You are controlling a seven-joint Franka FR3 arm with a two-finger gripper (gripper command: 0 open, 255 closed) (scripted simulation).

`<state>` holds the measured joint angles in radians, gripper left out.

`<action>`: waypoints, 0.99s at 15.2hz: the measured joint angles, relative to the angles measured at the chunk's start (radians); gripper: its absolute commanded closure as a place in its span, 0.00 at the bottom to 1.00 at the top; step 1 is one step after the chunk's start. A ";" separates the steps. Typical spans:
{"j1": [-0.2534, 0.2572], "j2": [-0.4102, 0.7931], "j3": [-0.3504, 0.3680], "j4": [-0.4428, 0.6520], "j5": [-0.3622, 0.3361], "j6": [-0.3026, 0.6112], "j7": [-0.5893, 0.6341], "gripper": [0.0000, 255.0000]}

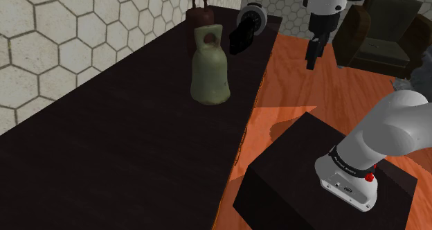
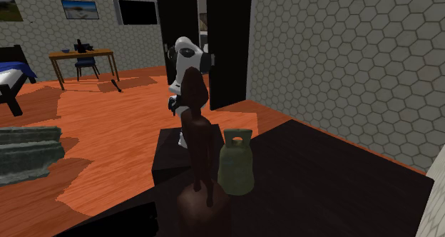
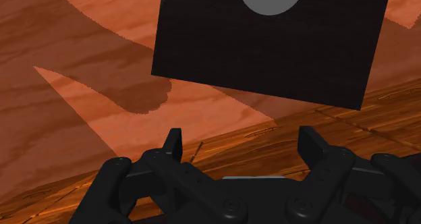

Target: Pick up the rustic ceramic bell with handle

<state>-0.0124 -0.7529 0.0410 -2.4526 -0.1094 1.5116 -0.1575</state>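
Shoulder view: the gripper (image 1: 312, 59) hangs over the orange wood floor (image 1: 291, 76), holding and touching nothing. A small mark on the arm's base (image 1: 346, 183) is too small to read. The bell (image 1: 210, 66) stands upright on the dark table (image 1: 124, 152), well apart from the hand and lower, toward the shoulder view's left. It is dull grey-green, with a looped handle on top.

Second exterior view: the bell (image 2: 237, 164) stands just beside a tall brown figure (image 2: 197, 150), nearer the camera than the arm (image 2: 187, 57).

Wrist view: the fingers (image 3: 174, 143) stand wide apart, released, with nothing between them. The black stand (image 3: 270, 54) and the floor lie beyond.
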 measured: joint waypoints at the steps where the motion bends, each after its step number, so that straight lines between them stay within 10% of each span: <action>1: 0.000 0.000 0.000 0.000 0.000 0.000 0.000 0.00; 15: 0.109 0.454 -0.055 0.419 0.072 0.105 -0.330 0.00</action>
<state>0.0968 -0.2988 -0.0145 -2.0340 -0.0370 1.6169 -0.4880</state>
